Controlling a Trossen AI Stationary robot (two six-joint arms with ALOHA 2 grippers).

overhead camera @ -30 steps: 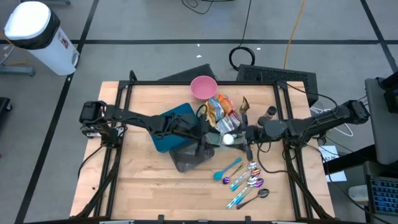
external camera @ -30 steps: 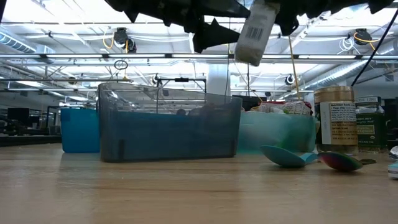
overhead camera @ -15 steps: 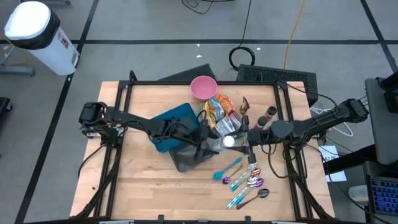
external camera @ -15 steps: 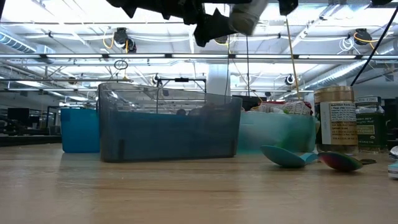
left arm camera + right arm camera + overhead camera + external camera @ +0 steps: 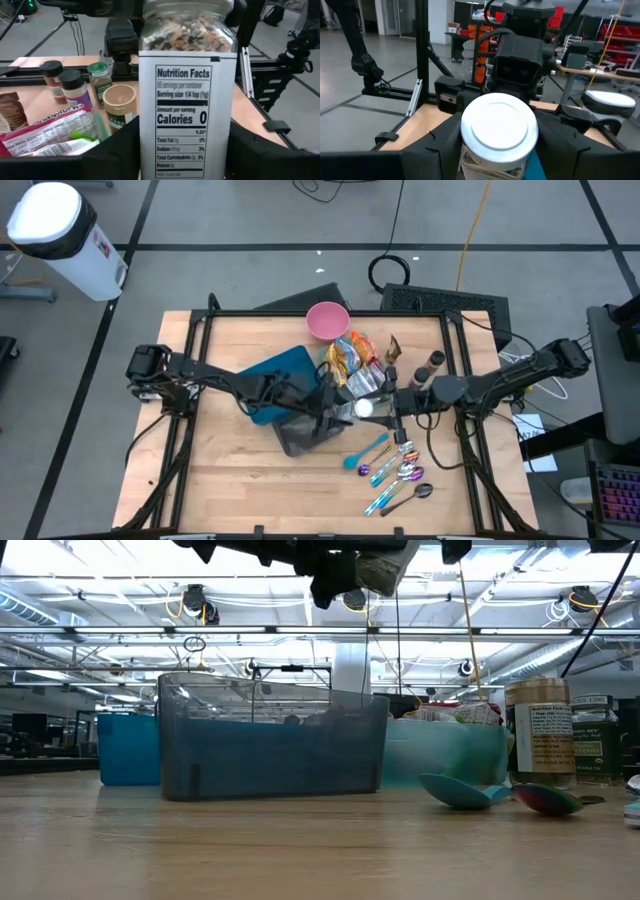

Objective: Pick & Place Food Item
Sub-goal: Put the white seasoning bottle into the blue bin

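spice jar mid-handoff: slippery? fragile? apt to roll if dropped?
The spice jar looks rigid, with clear walls, maybe glass, so possibly fragile. Its smooth paper label may slip between the left gripper's fingers. The white lid is round, but the body has flat sides, so it would be unlikely to roll far if dropped on its side.

My two arms reach in from both sides and meet over the middle of the table [image 5: 230, 470]. My right gripper [image 5: 378, 408] comes from the right, and its fingers are closed on the spice jar [image 5: 364, 407], holding it up in the air. My left gripper [image 5: 340, 408] is just beside the jar on the other side. Its fingers [image 5: 117, 145] sit on both sides of the jar.
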